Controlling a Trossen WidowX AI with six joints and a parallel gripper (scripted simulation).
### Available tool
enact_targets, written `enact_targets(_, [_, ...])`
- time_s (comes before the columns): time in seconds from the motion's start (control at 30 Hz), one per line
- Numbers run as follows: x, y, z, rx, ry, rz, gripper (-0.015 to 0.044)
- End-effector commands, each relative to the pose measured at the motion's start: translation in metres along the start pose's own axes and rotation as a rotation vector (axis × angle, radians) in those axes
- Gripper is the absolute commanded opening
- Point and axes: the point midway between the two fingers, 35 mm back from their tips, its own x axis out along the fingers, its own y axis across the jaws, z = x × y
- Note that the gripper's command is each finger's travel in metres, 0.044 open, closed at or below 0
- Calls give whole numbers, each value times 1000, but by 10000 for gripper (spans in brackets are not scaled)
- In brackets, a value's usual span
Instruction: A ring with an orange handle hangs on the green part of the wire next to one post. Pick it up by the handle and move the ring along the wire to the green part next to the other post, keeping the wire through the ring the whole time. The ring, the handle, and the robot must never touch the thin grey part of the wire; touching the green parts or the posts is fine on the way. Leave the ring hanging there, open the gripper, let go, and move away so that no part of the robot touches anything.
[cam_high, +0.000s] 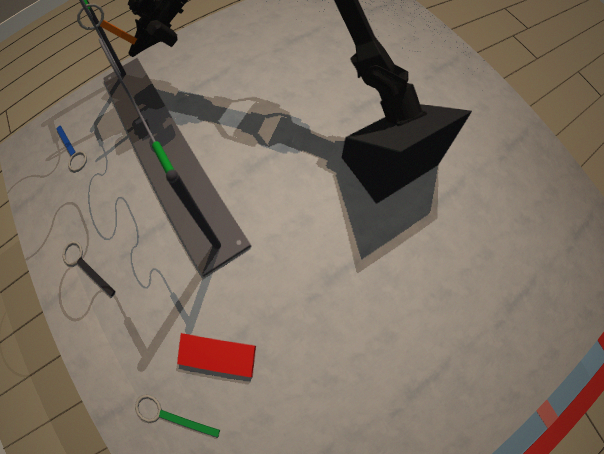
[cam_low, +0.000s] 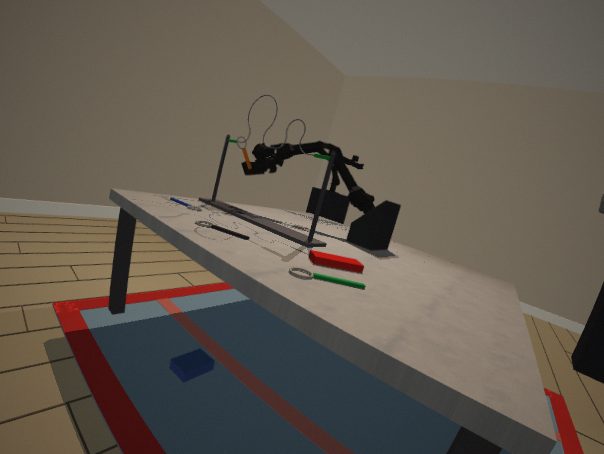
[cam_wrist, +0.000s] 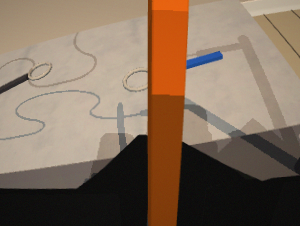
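The ring (cam_high: 78, 17) (cam_low: 237, 142) with the orange handle (cam_high: 118, 31) (cam_low: 246, 158) (cam_wrist: 169, 60) is around the wire, near where the far green part (cam_low: 232, 141) meets the thin grey wire (cam_low: 266, 95). Whether it touches the grey cannot be told. My gripper (cam_high: 134, 45) (cam_low: 247, 167) (cam_wrist: 153, 144) is shut on the lower end of the handle, below the wire. The far post (cam_high: 115, 60) (cam_low: 220, 170) stands beside the ring. The near post (cam_high: 195, 212) (cam_low: 321, 200) carries the other green part (cam_high: 163, 157) (cam_low: 322, 157). The ring is out of the wrist view.
The grey wire rises in two loops between the posts on the long base (cam_high: 220, 220). On the table lie a blue-handled ring (cam_high: 65, 139), a black-handled ring (cam_high: 96, 277), a green-handled ring (cam_high: 190, 424) and a red block (cam_high: 217, 355).
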Motion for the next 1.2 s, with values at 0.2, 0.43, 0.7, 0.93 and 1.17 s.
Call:
enact_targets(0.2, [-2,34,2,184,-1,109,-150])
enact_targets(0.43, [-6,58,8,329,-1,192,-150])
enact_targets(0.7, [-13,84,19,503,-1,289,-150])
enact_targets(0.93, [-21,105,33,657,0,375,-150])
enact_targets(1.17, [-30,122,50,810,1,461,-150])
